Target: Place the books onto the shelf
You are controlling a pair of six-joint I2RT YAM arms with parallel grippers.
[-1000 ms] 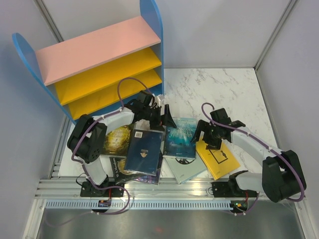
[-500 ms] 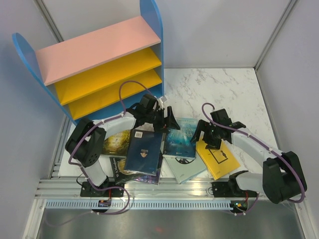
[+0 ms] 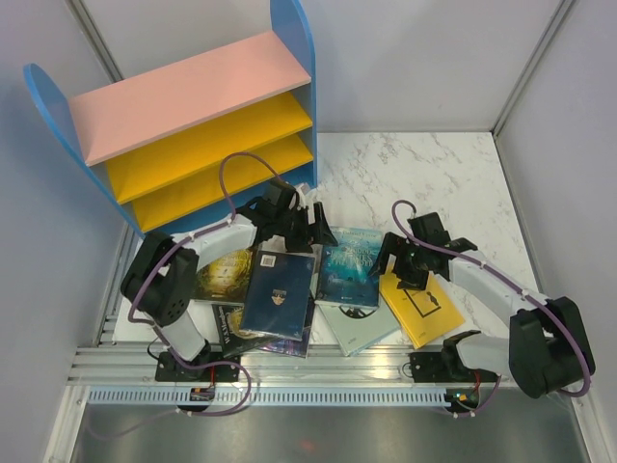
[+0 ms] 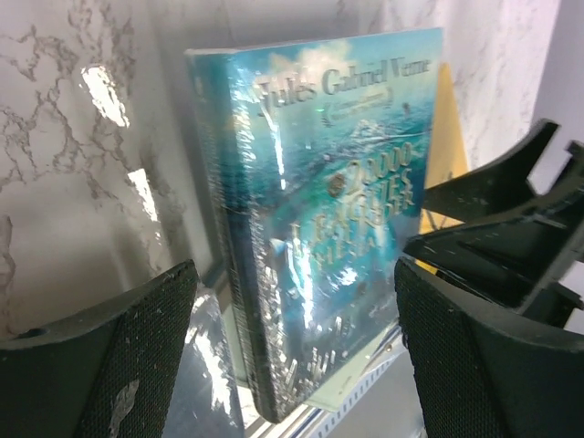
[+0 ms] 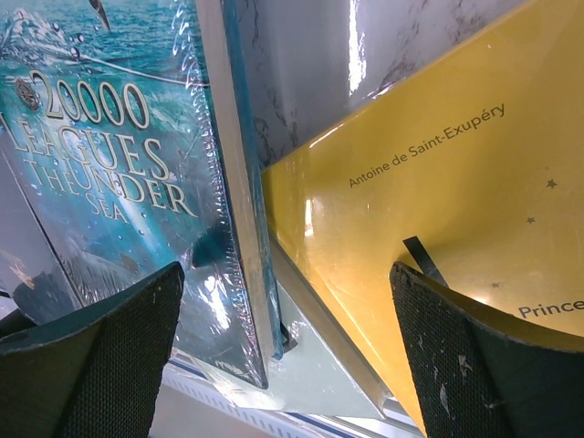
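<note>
Left tool (image 4: 292,278) wide open — teal book (image 4: 328,210) ahead

Small bookcase (image 3: 193,92) with blue rounded sides, pink top board and two yellow boards, upright at far left. Thin flat books lie overlapping on marble tabletop (image 3: 434,174): green-gold book (image 3: 227,273), black book (image 3: 229,328), navy book (image 3: 280,294) on top, shrink-wrapped teal book (image 3: 349,273) over pale grey-blue book (image 3: 364,331), yellow book (image 3: 421,309) rightmost

Books: seven thin flat ones, all counted. That's navy book (image 3: 280,289), teal-blue book (image 3: 349,270), green-gold book (image 3: 224,272), black book (image 3: 229,328), purple book (image 3: 297,345), pale grey-blue book (image 3: 364,330), yellow book (image 3: 422,309).
Shelf: one small blue-sided bookcase (image 3: 289,39).
Boards: three, with one pink board (image 3: 183,96) and two yellow boards (image 3: 212,145).
Tools: two, left tool (image 3: 313,228) and right tool (image 3: 401,260).
</note>
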